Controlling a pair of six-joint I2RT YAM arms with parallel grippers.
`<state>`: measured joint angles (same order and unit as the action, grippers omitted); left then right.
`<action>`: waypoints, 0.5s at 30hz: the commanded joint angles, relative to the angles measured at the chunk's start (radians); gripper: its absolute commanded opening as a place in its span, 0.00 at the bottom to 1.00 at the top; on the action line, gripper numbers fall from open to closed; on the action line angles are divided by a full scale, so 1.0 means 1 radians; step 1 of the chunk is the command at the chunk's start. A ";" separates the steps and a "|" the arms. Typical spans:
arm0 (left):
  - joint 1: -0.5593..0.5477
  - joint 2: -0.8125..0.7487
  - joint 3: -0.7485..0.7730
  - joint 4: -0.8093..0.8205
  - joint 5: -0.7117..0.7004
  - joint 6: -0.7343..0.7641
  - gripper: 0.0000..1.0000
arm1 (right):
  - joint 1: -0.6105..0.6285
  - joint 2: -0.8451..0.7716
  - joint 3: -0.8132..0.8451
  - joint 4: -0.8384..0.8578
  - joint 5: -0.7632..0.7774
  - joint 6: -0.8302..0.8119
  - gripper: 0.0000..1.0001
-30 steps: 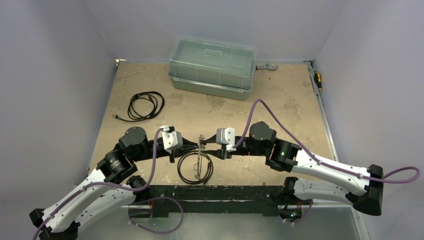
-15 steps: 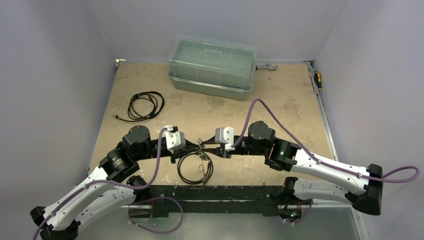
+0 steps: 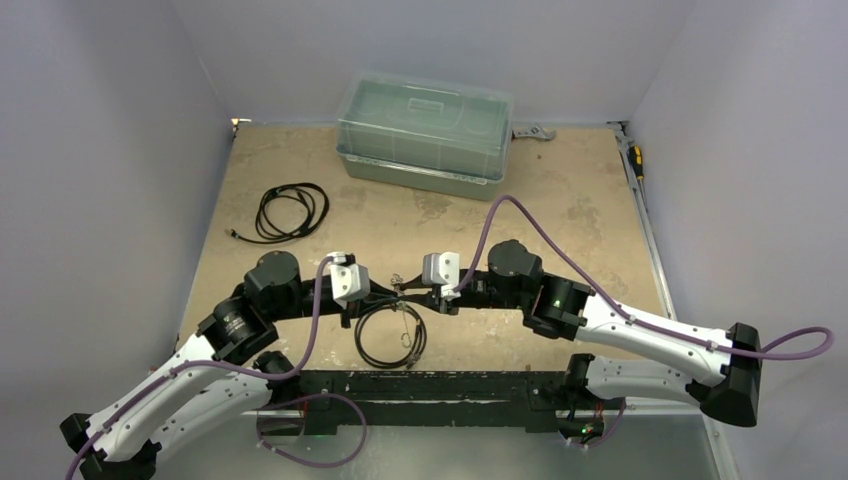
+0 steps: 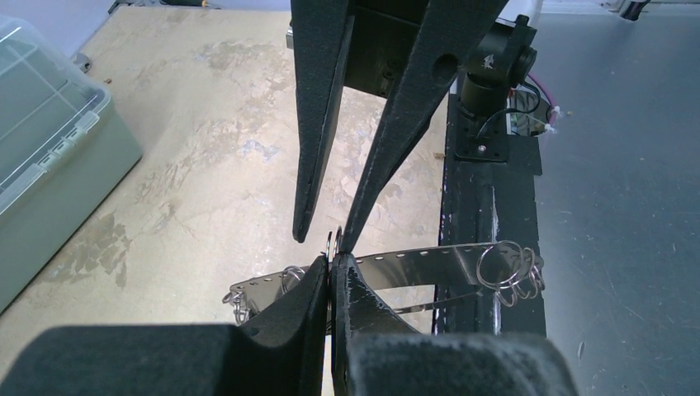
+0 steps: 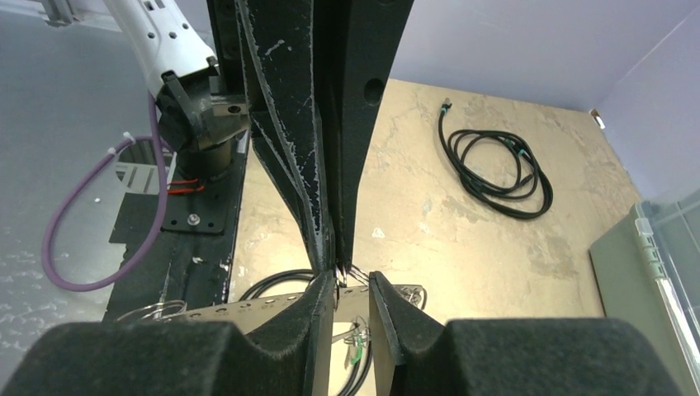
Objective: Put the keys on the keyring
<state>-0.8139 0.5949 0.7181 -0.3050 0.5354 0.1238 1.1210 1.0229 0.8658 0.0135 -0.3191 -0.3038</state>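
Change over the last second: right arm has slid leftward, and the right pincer has narrowed but is not clenched; a gap shows between its fingers. Left pincer is clenched on thin silvery wire, judged to be the keyring, held above the table. Wire rings on a metal strip dangle below. Judgement: second grip on the wire is forming. Perforated metal strip and black hoop crowd underneath. Coiled cable and lidded box lie well apart.
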 commanded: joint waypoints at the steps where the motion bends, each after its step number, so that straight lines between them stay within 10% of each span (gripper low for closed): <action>1: -0.001 -0.016 0.038 0.057 0.033 0.005 0.00 | 0.005 0.012 0.050 0.008 0.029 -0.008 0.24; 15: -0.001 -0.020 0.038 0.058 0.053 0.004 0.00 | 0.005 0.027 0.056 -0.001 0.031 -0.011 0.12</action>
<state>-0.8120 0.5888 0.7181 -0.3210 0.5354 0.1242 1.1259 1.0409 0.8730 0.0055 -0.3073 -0.3042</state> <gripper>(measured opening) 0.019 0.152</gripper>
